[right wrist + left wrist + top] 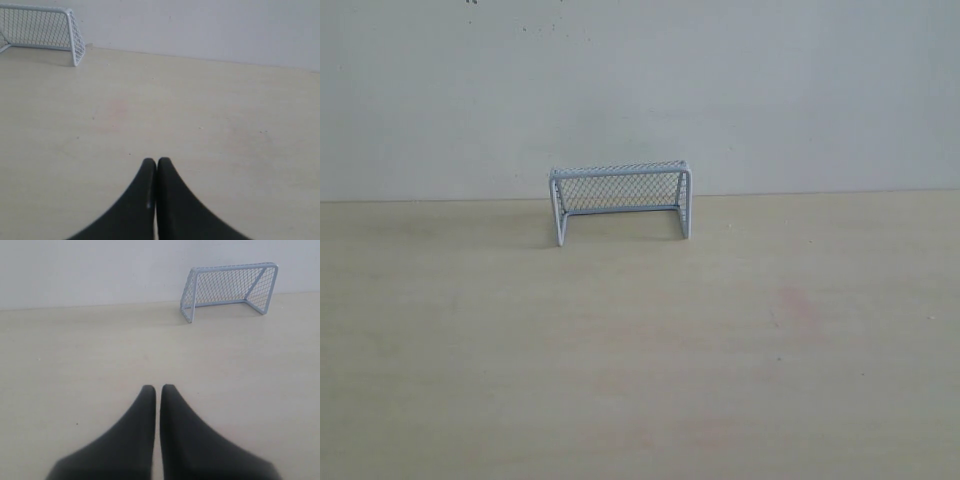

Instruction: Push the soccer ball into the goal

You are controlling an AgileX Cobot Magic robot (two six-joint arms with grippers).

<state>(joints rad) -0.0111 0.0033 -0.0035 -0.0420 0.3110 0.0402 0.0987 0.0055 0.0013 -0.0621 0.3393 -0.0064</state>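
The pale blue-white goal with mesh netting stands at the back of the light wooden table, close to the wall, its mouth facing the front. It also shows far off in the left wrist view as the goal and at the picture's edge in the right wrist view as the goal. The soccer ball is in none of the views. My left gripper is shut with nothing between its black fingers, well above the bare table. My right gripper is shut too, empty. Neither gripper appears in the exterior view.
The light wooden table runs back to a plain white wall just behind the goal. A faint pinkish stain marks the table right of centre.
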